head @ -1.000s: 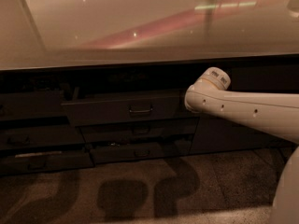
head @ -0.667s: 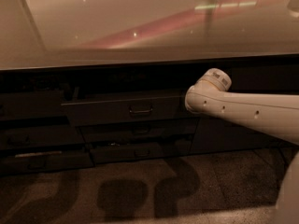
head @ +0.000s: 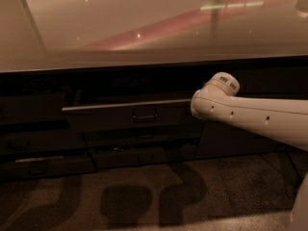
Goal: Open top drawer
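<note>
The top drawer (head: 110,118) is the wide dark front under the counter, with a small bail handle (head: 145,114) at its centre. It stands a little way out, and its pale top edge (head: 125,105) catches the light. My white arm (head: 250,114) comes in from the right and ends at the drawer's right end. The gripper is hidden behind the arm's rounded end (head: 211,100), next to the drawer's right edge.
A glossy pale countertop (head: 144,28) overhangs the drawers. Two shallower dark drawer fronts (head: 139,137) (head: 144,157) sit below the top drawer, and more dark fronts (head: 38,143) lie to the left. A plain dark cabinet door (head: 231,141) is under the arm. The speckled floor (head: 144,201) carries shadows.
The drawer front has crept out very slightly towards the camera. The arm has barely moved.
</note>
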Tool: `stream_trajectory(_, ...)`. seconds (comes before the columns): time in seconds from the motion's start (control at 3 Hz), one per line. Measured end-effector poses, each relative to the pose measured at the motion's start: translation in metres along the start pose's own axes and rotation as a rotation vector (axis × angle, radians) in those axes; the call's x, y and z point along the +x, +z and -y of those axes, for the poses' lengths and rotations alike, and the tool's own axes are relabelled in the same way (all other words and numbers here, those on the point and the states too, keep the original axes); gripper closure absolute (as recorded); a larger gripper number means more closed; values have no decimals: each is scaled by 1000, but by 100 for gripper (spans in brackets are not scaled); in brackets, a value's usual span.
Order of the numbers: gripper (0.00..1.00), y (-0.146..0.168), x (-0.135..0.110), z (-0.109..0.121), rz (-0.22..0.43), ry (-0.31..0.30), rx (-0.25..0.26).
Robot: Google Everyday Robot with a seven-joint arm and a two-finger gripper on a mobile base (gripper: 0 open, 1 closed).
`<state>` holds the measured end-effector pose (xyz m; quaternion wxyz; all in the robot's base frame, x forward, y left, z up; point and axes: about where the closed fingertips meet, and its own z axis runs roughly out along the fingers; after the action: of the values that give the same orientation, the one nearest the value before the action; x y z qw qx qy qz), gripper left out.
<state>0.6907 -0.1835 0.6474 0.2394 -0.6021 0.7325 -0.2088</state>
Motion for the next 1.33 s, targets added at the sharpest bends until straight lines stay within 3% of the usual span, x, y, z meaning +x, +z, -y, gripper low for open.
stream_trajectory(0.33, 100, -2, 3, -10, 7, -9, -2)
stream_trajectory(1.0, 100, -14, 5, -6, 24, -7, 24)
stream_trajectory(1.33, 100, -18, 11, -25, 39, -22, 14)
